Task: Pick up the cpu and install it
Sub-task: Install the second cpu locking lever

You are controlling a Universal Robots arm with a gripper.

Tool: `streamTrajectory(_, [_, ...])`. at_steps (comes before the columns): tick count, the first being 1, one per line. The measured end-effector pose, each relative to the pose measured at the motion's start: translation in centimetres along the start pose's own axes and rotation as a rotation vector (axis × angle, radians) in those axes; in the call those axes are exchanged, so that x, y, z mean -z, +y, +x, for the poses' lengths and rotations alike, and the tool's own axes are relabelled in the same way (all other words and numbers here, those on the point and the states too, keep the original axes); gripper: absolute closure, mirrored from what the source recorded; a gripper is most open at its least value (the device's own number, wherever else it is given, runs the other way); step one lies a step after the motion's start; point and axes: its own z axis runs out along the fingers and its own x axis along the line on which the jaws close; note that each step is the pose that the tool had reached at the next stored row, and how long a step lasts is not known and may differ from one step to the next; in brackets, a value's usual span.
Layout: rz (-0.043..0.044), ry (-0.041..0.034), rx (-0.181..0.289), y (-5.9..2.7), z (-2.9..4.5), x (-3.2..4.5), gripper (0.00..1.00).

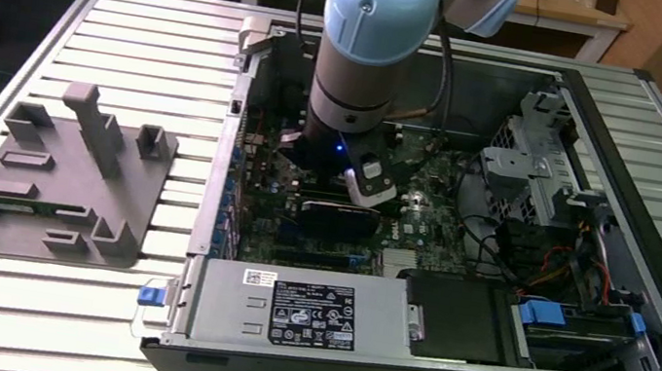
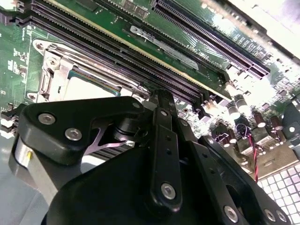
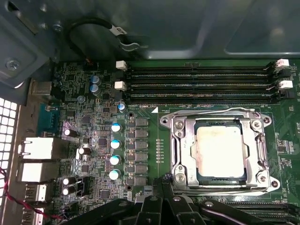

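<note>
The cpu (image 3: pixel 220 151) sits flat in its metal socket frame (image 3: pixel 179 152) on the green motherboard (image 3: pixel 93 140), just beside the black memory slots (image 3: pixel 201 84); the second wrist view also shows the cpu (image 2: pixel 91 86). The arm reaches down into the open computer case (image 1: pixel 645 193). The gripper (image 1: pixel 334 184) hangs just above the board near the socket; its claw is shut and holding nothing. A grey tray (image 1: pixel 50 178) lies on the slatted table (image 1: pixel 131 28), well apart.

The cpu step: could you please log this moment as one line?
arm inside computer case | cpu seated in socket | gripper just above it
</note>
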Motion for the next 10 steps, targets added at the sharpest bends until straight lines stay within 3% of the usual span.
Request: streamTrajectory(10, [0.0002, -0.0002, 0.000, 0.00, 0.00, -0.02, 0.89])
